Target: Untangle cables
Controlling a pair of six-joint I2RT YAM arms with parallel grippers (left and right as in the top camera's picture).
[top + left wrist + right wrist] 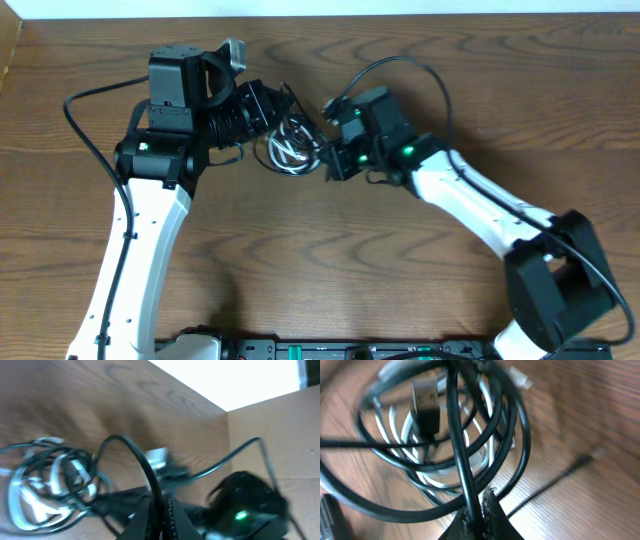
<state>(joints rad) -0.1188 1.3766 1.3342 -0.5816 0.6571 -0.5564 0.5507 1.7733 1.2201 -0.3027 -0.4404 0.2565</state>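
Note:
The cables (288,148) are a small tangled coil of black cords and one white cord held up above the wooden table, between my two grippers. In the right wrist view the coil (445,435) shows black loops over white loops with a black plug end (426,407). My right gripper (476,510) is shut on a black cable strand. It sits at the coil's right side in the overhead view (328,155). My left gripper (161,515) is shut on another black cable strand. It sits at the coil's upper left (280,108). The coil also shows blurred in the left wrist view (50,480).
The wooden table (330,260) spreads below the coil. Thick black robot wires (420,70) loop over the right arm and left arm (85,120). A pale wall panel (280,425) stands at the table's far edge.

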